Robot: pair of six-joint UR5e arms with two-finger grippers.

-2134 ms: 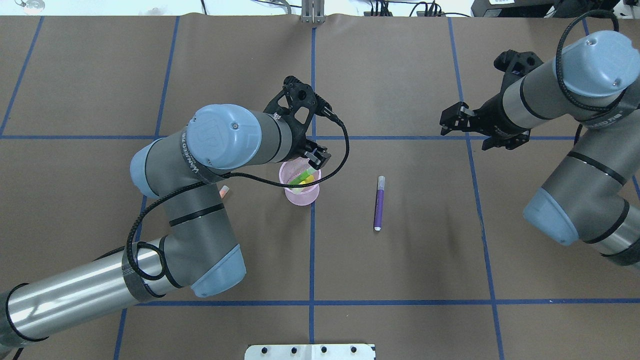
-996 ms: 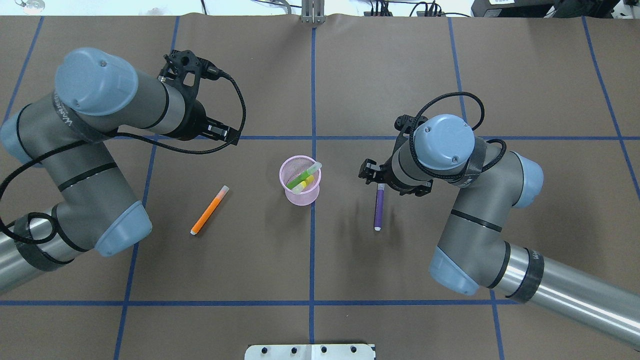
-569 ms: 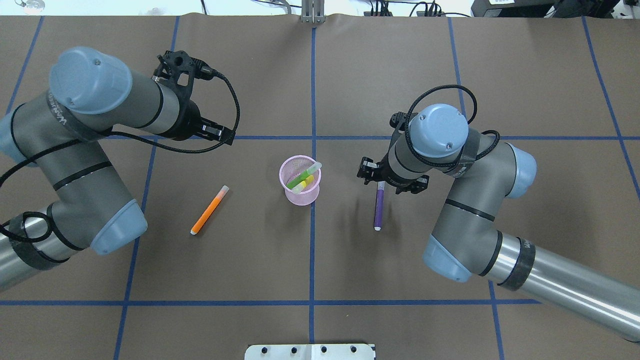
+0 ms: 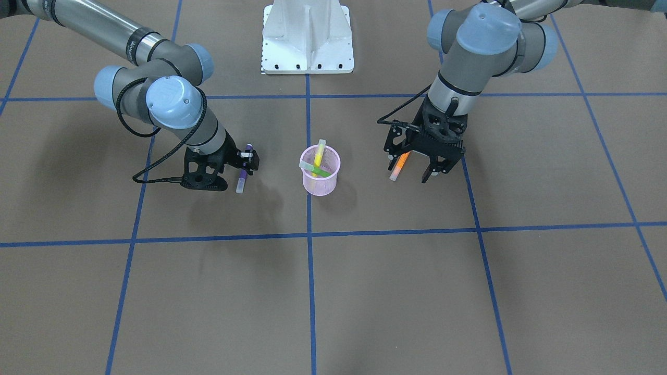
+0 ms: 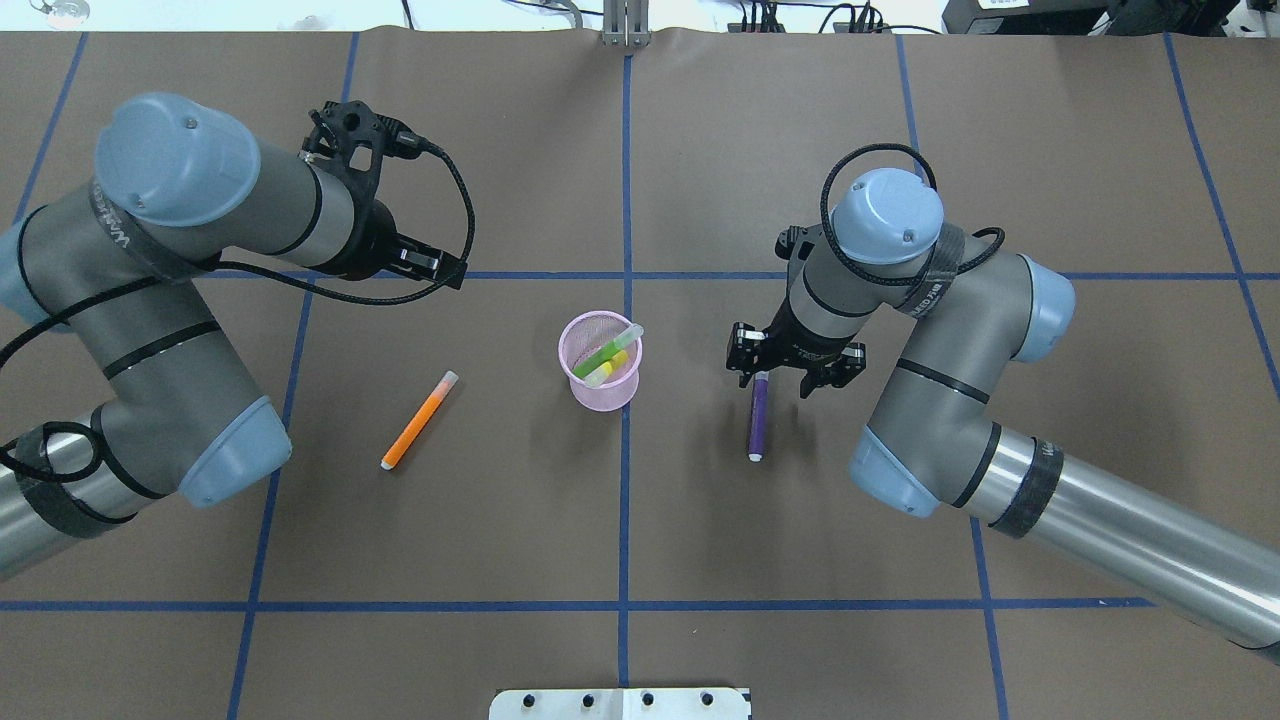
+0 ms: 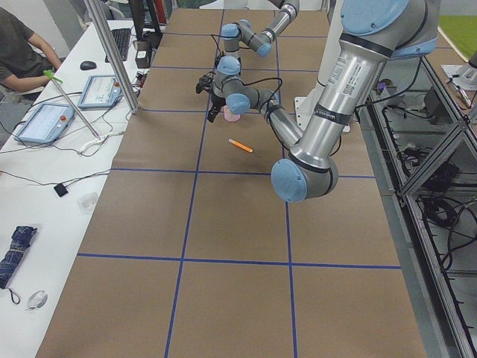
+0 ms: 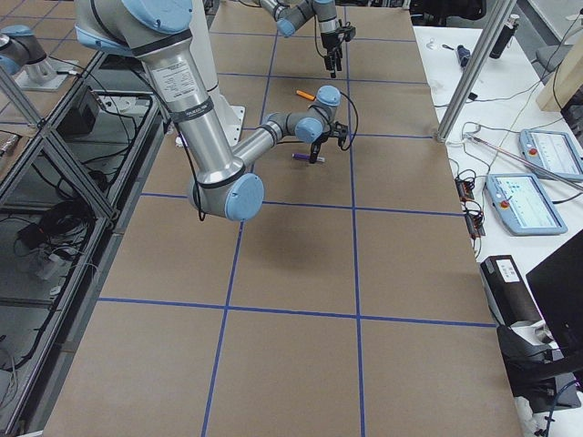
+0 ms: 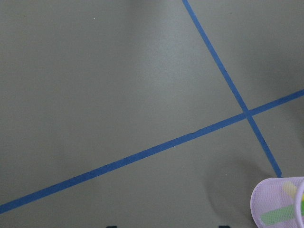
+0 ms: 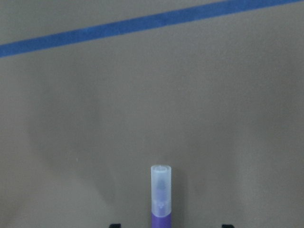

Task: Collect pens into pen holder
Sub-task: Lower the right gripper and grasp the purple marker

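Purple pen (image 5: 758, 425) lies flat on the bench (image 5: 900, 520), on the pen holder's (image 5: 603, 392) right-arm side. Long axis points away from the robot, cap (image 9: 161, 183) end far. Right gripper (image 5: 785, 372) sits over that end, jaws apart, empty (left gripper (image 5: 432, 265), also spread, is well off). Wrist cam shows cap centred betw. the jaws, overhead hides it. Height above pen probably slight.

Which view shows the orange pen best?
Overhead exterior: the orange pen lies fully in view, unobstructed. Front-facing has the left gripper partly covering it; both side views show it tiny; wrist views miss it.
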